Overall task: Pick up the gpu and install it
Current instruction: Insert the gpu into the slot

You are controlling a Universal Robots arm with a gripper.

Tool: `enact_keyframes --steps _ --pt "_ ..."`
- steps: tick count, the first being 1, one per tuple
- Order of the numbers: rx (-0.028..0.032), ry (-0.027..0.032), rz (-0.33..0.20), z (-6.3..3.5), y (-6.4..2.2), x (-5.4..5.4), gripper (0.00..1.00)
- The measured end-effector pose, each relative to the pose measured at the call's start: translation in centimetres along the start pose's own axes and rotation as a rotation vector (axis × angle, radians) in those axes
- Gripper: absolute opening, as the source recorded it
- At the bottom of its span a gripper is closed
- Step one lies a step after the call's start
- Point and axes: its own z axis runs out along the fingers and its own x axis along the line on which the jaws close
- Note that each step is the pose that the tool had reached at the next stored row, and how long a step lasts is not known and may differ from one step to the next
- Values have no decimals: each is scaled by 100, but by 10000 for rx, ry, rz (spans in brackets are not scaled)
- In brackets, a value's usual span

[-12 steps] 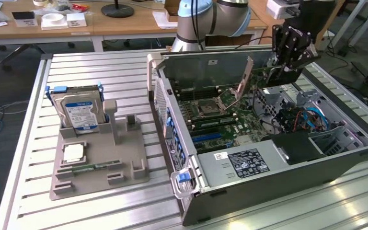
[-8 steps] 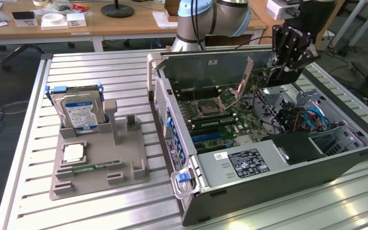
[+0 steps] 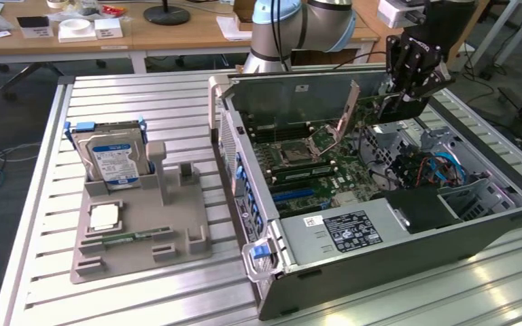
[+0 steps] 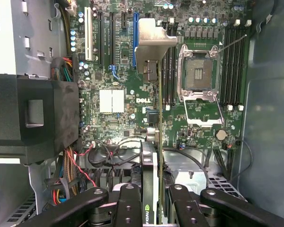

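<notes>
So the gripper is partly closed, both fingers pinching the gpu by its flat faces. The card hangs edge-on straight below the hand, inside the open computer case, near its far edge. It's above the motherboard, not seated. The silver bracket points away from the fingers, sitting between the blue slot and the CPU socket.
</notes>
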Motion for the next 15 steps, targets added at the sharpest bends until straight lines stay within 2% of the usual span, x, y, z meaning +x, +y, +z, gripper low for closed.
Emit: enact_keyframes --steps 5,6,7,9,13,15 --pt "-3 0 0 0 0 0 27" --pt "-23 2 0 0 -1 0 27" --pt "-73 1 1 0 -1 0 27" --pt "-218 1 6 0 -2 0 27" --pt "-561 1 16 0 -8 0 27" --pt "-707 1 28 1 -12 0 27"
